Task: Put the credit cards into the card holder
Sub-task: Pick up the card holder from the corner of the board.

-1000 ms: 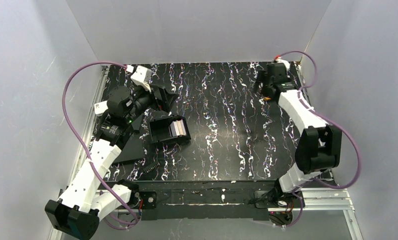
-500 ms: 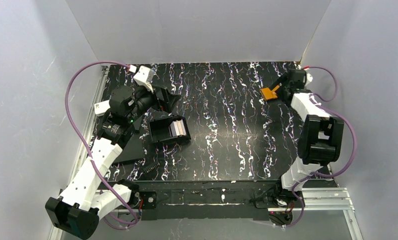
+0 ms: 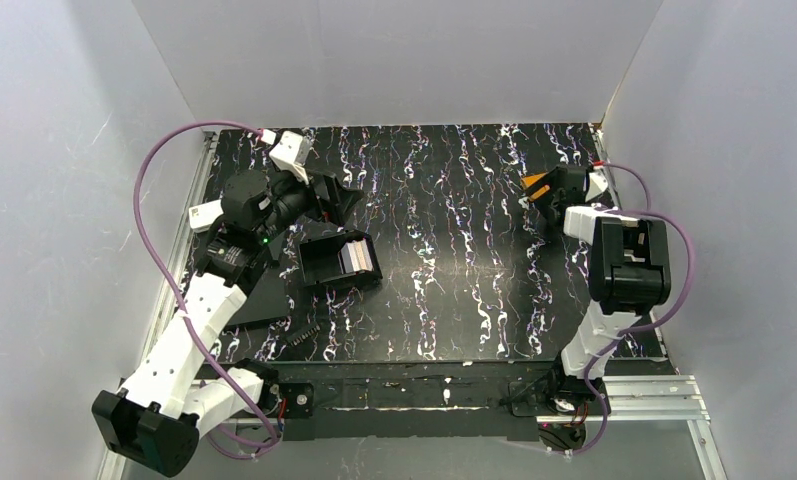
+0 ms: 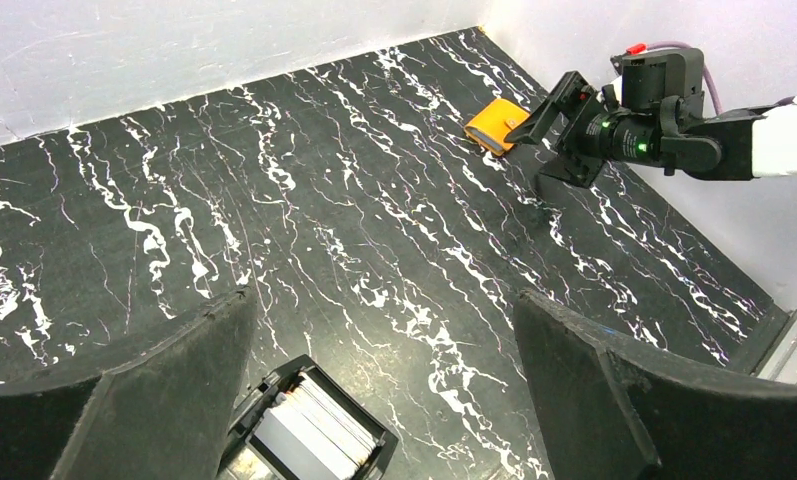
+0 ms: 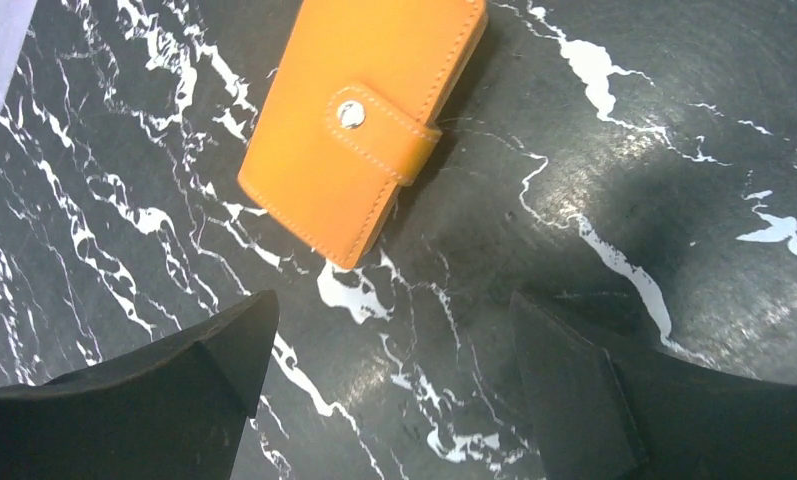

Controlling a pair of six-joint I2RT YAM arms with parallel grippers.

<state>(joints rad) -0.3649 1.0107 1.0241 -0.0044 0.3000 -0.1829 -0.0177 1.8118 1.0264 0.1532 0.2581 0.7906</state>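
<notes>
**A:** Top view first. The card holder (image 3: 535, 183) lies on the surface (image 3: 444, 270) at the far right. The right end effector (image 3: 552, 197) hangs just beside it, jaws spread and nothing held.

**B:** The credit cards (image 3: 355, 258) stand on edge in the black tray (image 3: 314, 262) over on the left, well apart from the holder. The left end effector (image 3: 336, 200) sits just behind that tray, wide open too. I'd guess it's placed to take the cards once the holder is open.

**A:** Left wrist view: cards low between its empty jaws, orange holder far across by the other arm.

**B:** Right wrist view: the holder is folded shut with its snap tab (image 5: 382, 128) buttoned. It lies just ahead of the open jaws, not touching. That tab looks like the first obstacle.
</notes>
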